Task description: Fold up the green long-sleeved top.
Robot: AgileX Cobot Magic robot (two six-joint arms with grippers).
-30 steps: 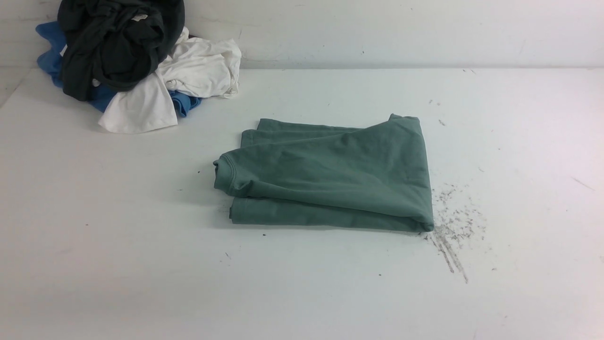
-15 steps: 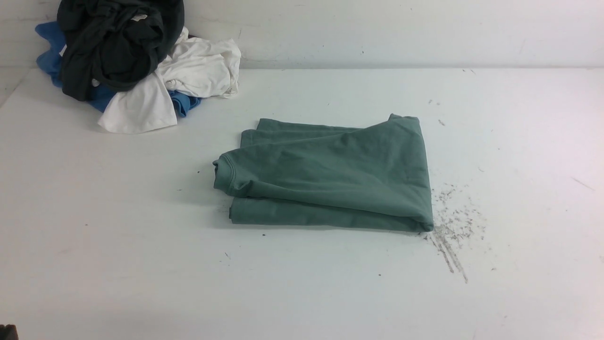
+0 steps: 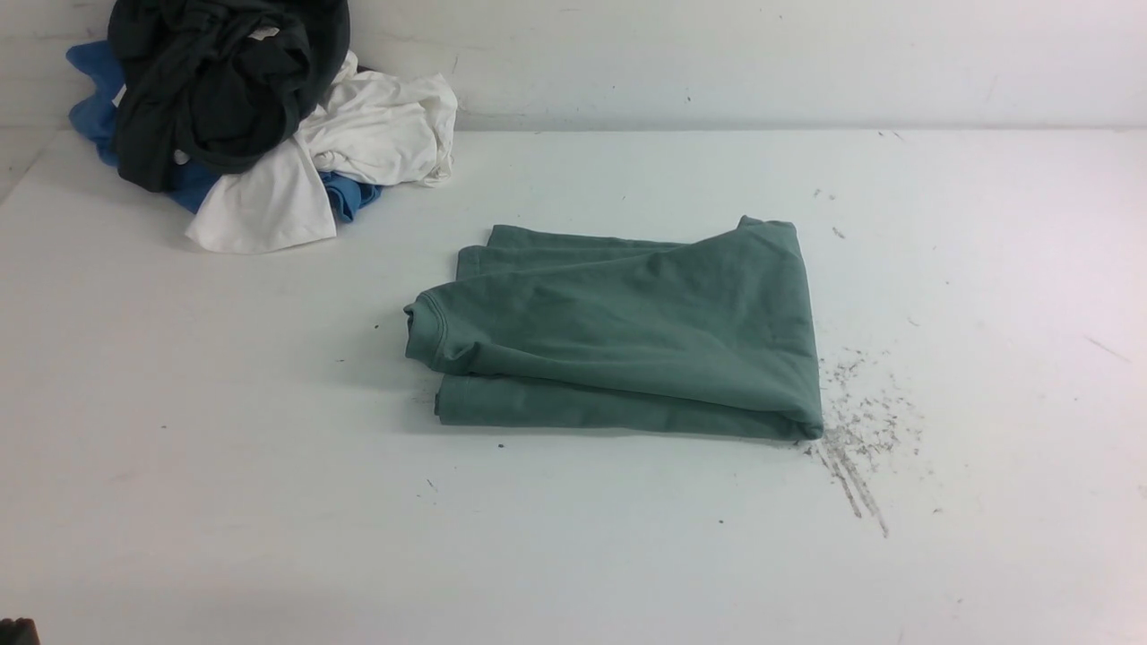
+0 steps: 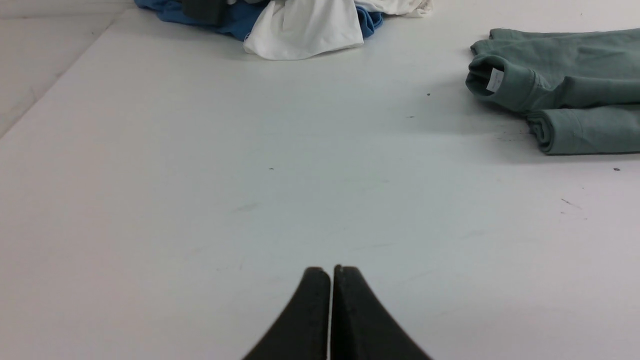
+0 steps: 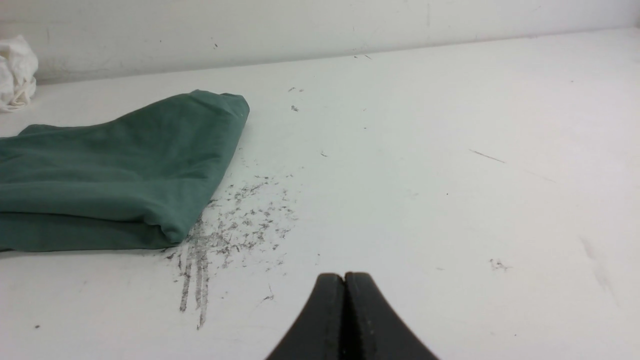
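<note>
Nearest, the left claw (image 4: 330, 274) is clenched, its tips together; the right claw (image 5: 344, 278) is clenched likewise. Both are apart from the green long-sleeved top (image 3: 627, 322), on the robot's side of it. A small dark piece (image 3: 18, 632) shows near-left of the top, at the corner of the front view; it was out of sight a second ago, while the top lies just as it did. Between the claws and the top runs the pale tabletop (image 3: 573, 537), with dark smudges (image 3: 869, 421) just beside the top's near-right corner.

The top lies folded into a layered bundle, its ribbed neck (image 3: 426, 330) facing left and a white label (image 4: 495, 80) showing inside. The near edge is a low folded strip, and the upper layer slants across it. The tabletop extends to the left and right of the top, and also beyond its far edge. Farther off and left of the top sit crumpled white garments (image 3: 376, 130), blue cloth (image 3: 97, 116) and a blackish garment (image 3: 224, 98). Behind everything stands the white wall (image 3: 717, 63)
</note>
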